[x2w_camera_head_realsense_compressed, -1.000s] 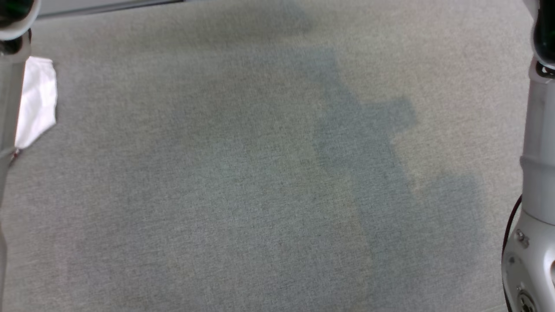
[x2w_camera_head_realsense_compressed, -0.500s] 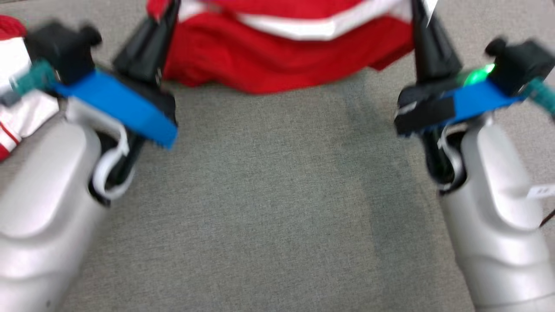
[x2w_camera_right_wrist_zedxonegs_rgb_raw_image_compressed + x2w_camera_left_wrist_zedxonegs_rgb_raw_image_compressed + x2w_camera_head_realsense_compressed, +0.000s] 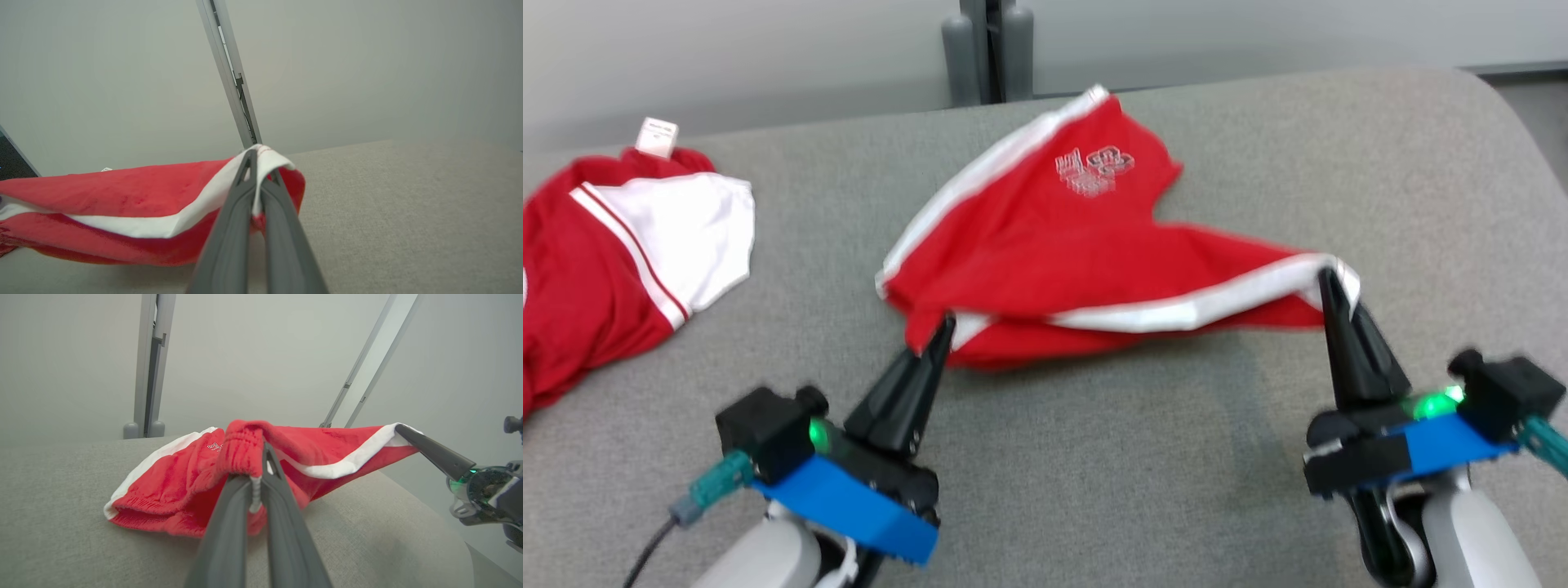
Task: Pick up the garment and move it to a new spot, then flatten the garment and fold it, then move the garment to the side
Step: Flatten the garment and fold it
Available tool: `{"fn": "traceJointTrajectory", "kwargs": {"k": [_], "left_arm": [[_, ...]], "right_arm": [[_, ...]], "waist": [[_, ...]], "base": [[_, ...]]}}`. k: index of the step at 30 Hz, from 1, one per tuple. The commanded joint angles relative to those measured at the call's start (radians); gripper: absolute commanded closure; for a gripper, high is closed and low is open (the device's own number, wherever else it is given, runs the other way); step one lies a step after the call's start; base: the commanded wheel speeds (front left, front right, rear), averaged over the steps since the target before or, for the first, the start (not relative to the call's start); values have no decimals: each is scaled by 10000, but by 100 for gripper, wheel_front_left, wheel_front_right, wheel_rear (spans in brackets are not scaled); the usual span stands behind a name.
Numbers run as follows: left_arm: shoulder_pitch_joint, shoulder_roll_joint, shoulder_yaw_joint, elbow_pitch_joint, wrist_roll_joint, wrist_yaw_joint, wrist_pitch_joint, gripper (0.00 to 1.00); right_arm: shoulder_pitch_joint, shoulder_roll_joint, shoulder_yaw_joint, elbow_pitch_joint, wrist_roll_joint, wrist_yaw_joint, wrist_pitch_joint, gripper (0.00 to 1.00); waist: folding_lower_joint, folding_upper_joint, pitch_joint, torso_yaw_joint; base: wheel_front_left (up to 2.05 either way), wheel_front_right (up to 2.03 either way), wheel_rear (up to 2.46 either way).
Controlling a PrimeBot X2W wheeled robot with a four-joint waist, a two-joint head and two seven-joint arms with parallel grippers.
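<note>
It looked like a bare lab or test room: a wide table (image 3: pixel 1094 490) covered in grey cloth, a plain pale wall (image 3: pixel 253 355) behind it, and grey metal posts (image 3: pixel 987 49).

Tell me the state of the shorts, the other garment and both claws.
red shorts: crumpled, near edge lifted, far side on the grey surface.
left claw: shut on the shorts' waistband.
right claw: shut on their white-trimmed corner.
second garment: lying loose at left, untouched.

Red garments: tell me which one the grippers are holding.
The red shorts in the middle, with the printed logo: left gripper and right gripper pinch its edge. The other red garment, far left, lies untouched.
</note>
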Motion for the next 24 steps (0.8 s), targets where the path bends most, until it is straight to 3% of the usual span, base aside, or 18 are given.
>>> {"fn": "traceJointTrajectory", "kwargs": {"k": [1, 8, 13, 16, 24], "left_arm": [[305, 63, -11, -205, -9, 100, -63, 100], [2278, 220, -211, -1730, -173, 840, -93, 100], [2790, 121, -502, -1986, -514, 923, 207, 100], [2789, -121, -530, -1688, -911, 895, 426, 100], [1844, -1237, -116, -567, -2134, 836, 830, 100]], "right_arm": [[414, 42, -78, -326, 76, 1, 124, 100], [2940, 207, -880, -3138, -347, 1, 1498, 100], [3452, 248, -1261, -3955, -576, 1, 2246, 100], [2716, 224, -1352, -3554, -551, 1, 2538, 100], [-625, -967, -849, -703, -700, 1, 3377, 100]], "waist": [[3, 0, -313, -170], [3, 0, -858, 166], [3, 0, -740, 527], [3, 0, -524, 711], [3, 0, 354, 1354]], "base": [[0, 0, 0], [0, 0, 0], [0, 0, 0], [0, 0, 0], [0, 0, 0]]}}
